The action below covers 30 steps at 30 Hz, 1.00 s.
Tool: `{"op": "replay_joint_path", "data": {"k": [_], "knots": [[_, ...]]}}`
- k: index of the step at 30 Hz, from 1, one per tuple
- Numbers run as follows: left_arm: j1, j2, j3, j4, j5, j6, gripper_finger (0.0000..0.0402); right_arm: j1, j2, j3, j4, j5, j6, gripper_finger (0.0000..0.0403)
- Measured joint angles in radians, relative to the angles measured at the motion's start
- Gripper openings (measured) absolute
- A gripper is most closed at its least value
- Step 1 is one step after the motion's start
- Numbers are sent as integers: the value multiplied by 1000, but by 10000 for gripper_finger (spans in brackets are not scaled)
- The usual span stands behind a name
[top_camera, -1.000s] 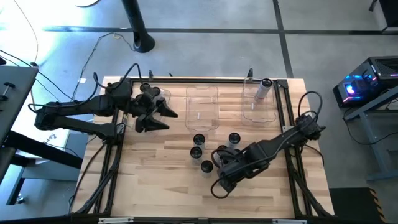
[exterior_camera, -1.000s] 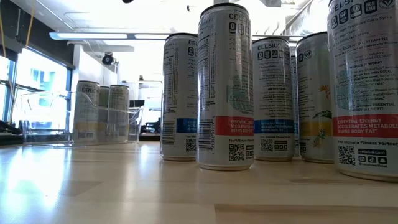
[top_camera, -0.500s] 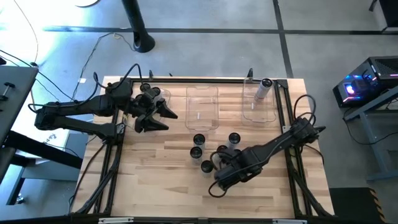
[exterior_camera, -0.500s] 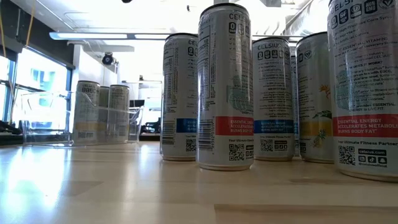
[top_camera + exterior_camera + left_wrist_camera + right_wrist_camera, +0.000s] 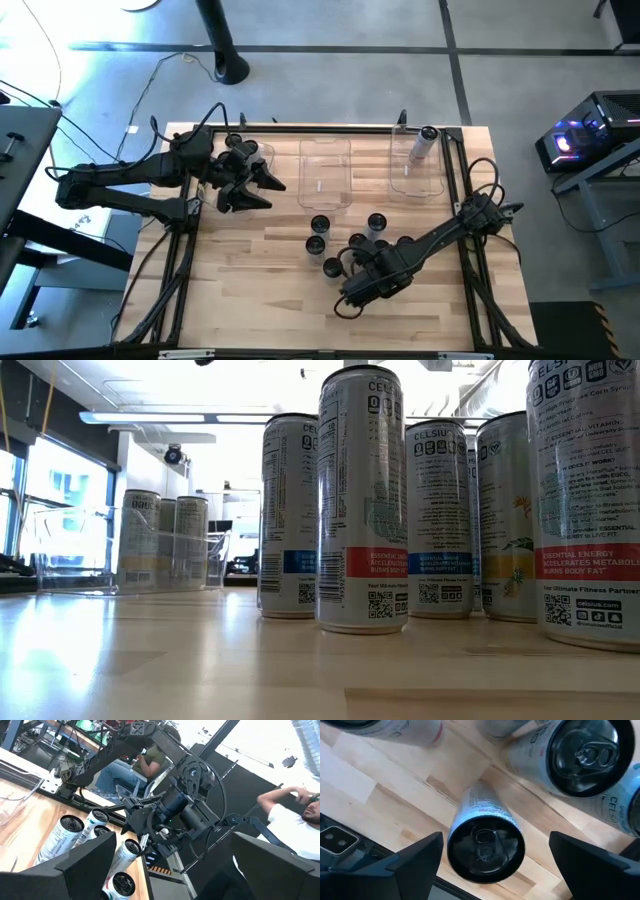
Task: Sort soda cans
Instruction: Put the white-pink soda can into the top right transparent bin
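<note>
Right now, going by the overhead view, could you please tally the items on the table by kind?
Upright soda cans in the open: 5
Upright soda can, in the right-hand bin: 1
Clear bins plainly seen: 2
Total: 8 in plain sight; others may be hidden.

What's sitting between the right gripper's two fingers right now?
A standing soda can, seen top-on between the open right gripper's fingers in the right wrist view, not yet gripped.
</note>
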Motion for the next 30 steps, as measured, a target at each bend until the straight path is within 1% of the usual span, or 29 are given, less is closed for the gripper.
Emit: {"op": "replay_joint_path", "data": {"k": [6, 18, 23, 30], "knots": [[0, 0, 0, -1, 0, 0, 385, 1, 16, 0, 35, -12, 10, 360], [0, 0, 0, -1, 0, 2, 385, 3, 90, 0, 35, -28, 29, 360], [0, 0, 0, -1, 2, 3, 385, 3, 93, 0, 75, -28, 37, 360], [0, 0, 0, -1, 3, 3, 385, 3, 95, 0, 108, -77, 43, 360]]}}
